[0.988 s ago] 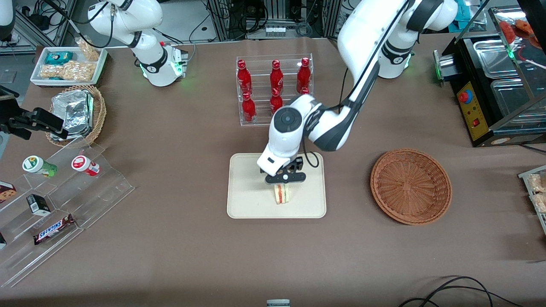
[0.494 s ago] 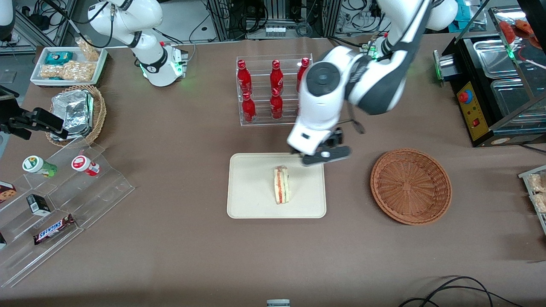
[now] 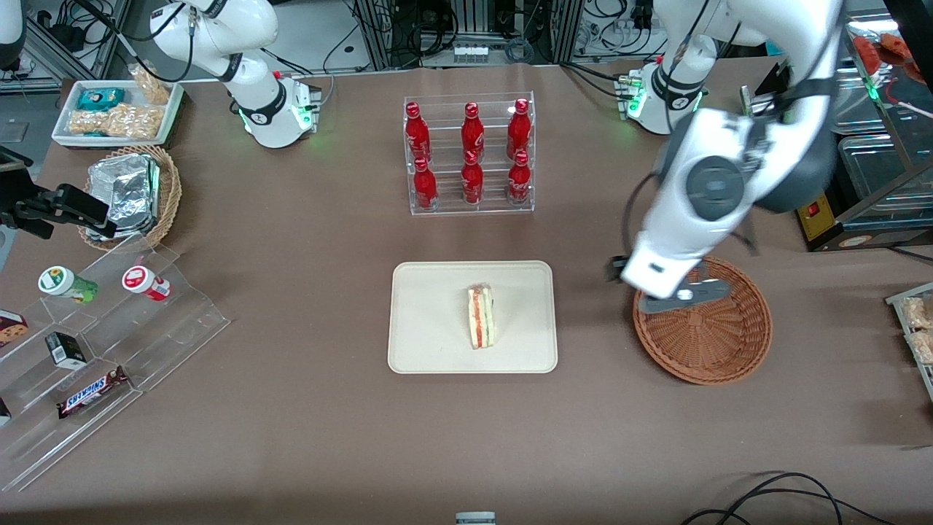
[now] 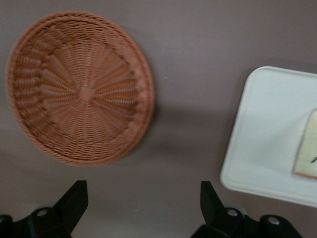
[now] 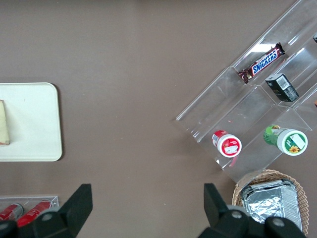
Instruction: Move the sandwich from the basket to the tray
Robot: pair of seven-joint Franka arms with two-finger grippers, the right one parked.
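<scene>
Sandwich (image 3: 480,326) on tray (image 3: 430,321); fingers (image 4: 74,201) wide, empty.

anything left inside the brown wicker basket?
Nothing shows in the basket: the left wrist view sees bare weave across its whole bowl. In the front view the gripper, jaws open and empty, hangs above it and covers part. The sandwich lies on the tray.
</scene>
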